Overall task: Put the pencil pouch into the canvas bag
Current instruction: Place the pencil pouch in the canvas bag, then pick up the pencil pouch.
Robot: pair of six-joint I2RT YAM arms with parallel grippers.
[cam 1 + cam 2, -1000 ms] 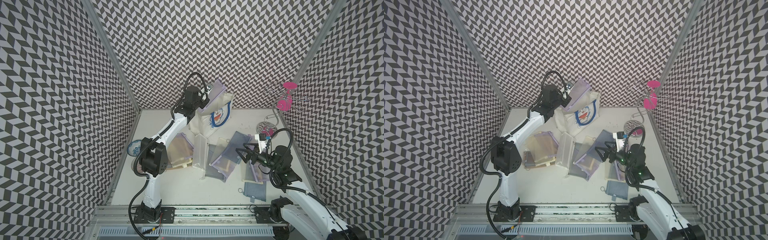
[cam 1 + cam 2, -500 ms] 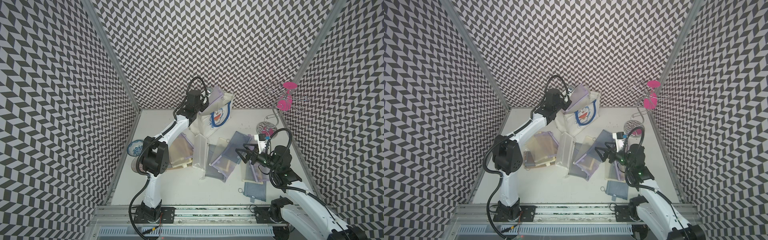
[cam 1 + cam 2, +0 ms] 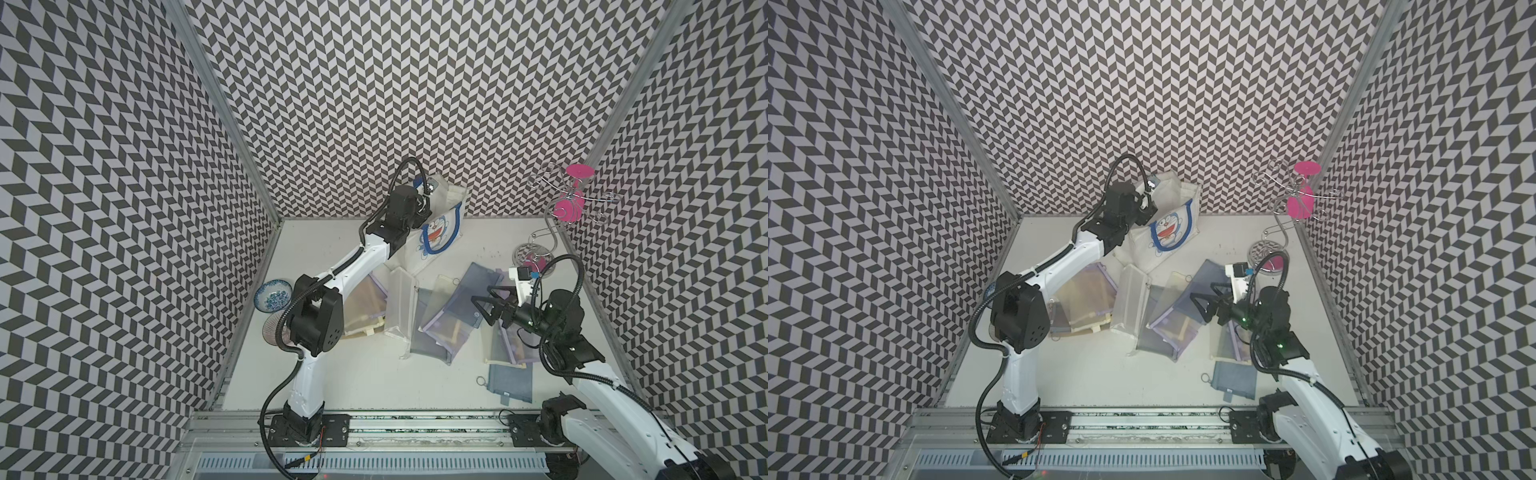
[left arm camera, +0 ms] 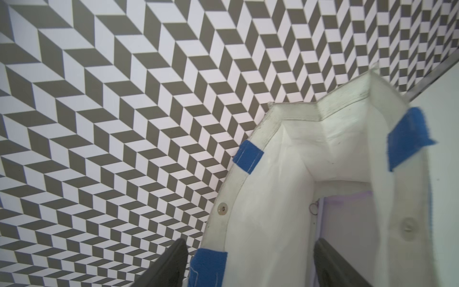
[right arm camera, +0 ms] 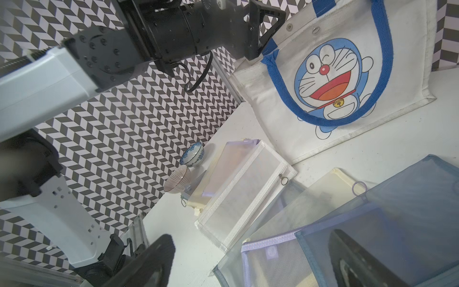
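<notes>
Only wrist-view: pouch (image 4: 347, 223) inside bag (image 4: 270, 213).

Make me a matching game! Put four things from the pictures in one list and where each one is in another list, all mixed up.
Things:
1. canvas bag
2. blue-patterned bowl
3. wire stand
4. small grey-blue pouch

Places:
A. front right, touching the pouches just behind it
B. at the back, in the middle
C. far left side
D. back right corner

Pairs: 1-B, 2-C, 3-D, 4-A
</notes>
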